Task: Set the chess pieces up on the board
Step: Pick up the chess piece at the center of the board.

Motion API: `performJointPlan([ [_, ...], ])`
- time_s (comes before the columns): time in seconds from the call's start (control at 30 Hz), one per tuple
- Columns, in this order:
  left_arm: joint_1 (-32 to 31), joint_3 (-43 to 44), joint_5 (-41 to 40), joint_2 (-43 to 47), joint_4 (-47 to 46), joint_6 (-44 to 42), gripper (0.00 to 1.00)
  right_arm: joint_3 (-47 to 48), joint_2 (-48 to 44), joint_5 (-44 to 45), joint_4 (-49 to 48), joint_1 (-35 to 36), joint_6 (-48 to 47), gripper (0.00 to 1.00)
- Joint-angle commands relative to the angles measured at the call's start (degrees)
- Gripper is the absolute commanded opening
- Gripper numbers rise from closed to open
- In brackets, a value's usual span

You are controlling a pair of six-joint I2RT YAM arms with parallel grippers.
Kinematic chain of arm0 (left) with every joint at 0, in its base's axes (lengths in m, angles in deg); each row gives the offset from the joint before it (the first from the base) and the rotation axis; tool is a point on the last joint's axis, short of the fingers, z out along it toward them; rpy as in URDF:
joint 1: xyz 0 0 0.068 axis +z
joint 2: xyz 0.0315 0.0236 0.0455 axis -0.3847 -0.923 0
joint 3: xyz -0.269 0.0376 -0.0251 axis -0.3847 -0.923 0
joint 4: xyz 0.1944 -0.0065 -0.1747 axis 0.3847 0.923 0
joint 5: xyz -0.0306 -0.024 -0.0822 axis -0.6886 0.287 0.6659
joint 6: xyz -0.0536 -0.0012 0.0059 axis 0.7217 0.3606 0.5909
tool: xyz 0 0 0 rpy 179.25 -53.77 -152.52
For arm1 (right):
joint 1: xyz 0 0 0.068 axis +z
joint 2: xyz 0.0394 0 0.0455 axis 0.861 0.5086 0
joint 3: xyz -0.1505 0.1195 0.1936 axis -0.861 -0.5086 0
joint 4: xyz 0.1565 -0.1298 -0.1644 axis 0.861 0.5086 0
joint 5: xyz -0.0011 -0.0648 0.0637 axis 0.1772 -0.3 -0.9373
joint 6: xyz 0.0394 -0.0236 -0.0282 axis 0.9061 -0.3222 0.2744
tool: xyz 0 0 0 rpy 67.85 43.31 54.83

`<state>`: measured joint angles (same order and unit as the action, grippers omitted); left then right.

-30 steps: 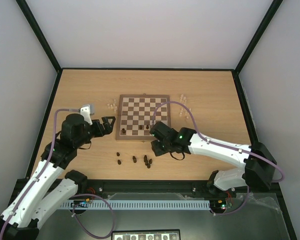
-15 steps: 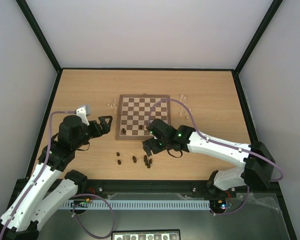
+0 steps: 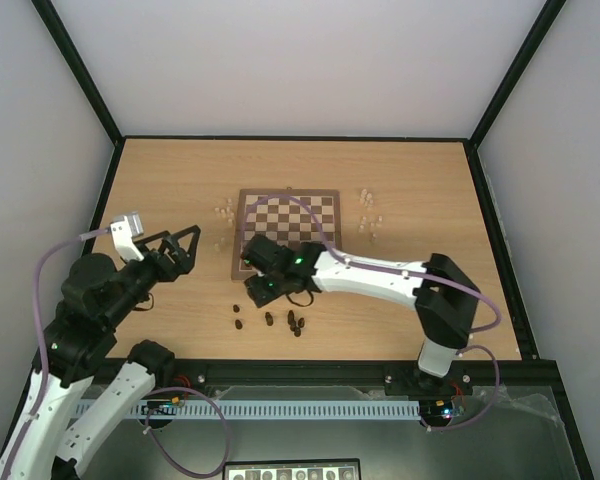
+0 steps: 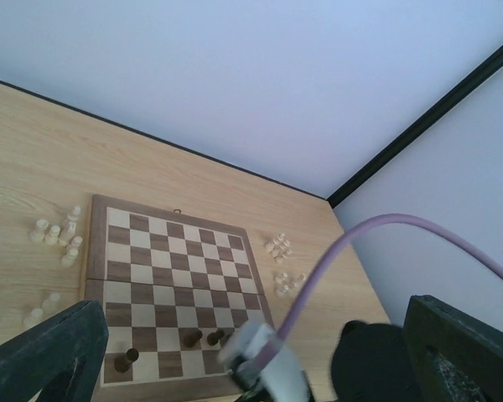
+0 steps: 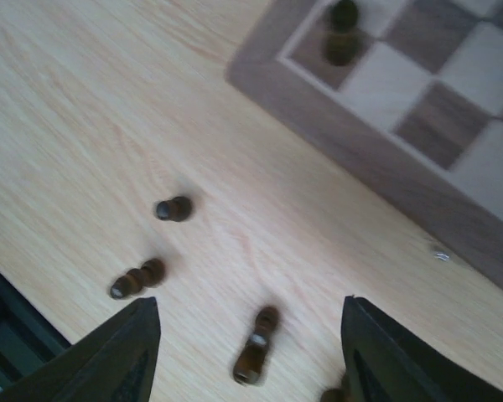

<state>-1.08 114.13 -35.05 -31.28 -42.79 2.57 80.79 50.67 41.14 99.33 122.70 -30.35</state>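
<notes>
Nearest the arms, several dark chess pieces (image 3: pixel 269 319) lie loose on the counter (image 3: pixel 400 180), just short of the board (image 3: pixel 292 212). The right pincer (image 3: pixel 260 292) hangs over them, its fingers apart with nothing held; one toppled piece (image 5: pixel 256 345) lies on the wood below the gap. Off to the left, the left pincer (image 3: pixel 185 248) is spread wide and empty. The board's nearest rows carry three dark pieces (image 4: pixel 193 337), one of them on the corner square. Cream pieces (image 3: pixel 223 212) cluster off both its sides.
</notes>
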Motion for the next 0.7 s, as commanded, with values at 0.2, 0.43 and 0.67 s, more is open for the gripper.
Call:
performJointPlan([
  [0.2,0.41,1.34,-0.35,4.33,3.74,0.03,0.99,14.71,14.79,4.14,5.43,7.92,0.65,0.43],
  [0.43,0.41,3.33,-2.57,8.0,5.86,0.24,1.0,20.67,22.11,3.9,8.02,8.88,1.25,0.39],
  [0.67,0.41,3.98,-2.25,7.72,6.46,-0.07,1.0,24.88,26.05,8.97,11.44,8.99,2.04,0.39],
])
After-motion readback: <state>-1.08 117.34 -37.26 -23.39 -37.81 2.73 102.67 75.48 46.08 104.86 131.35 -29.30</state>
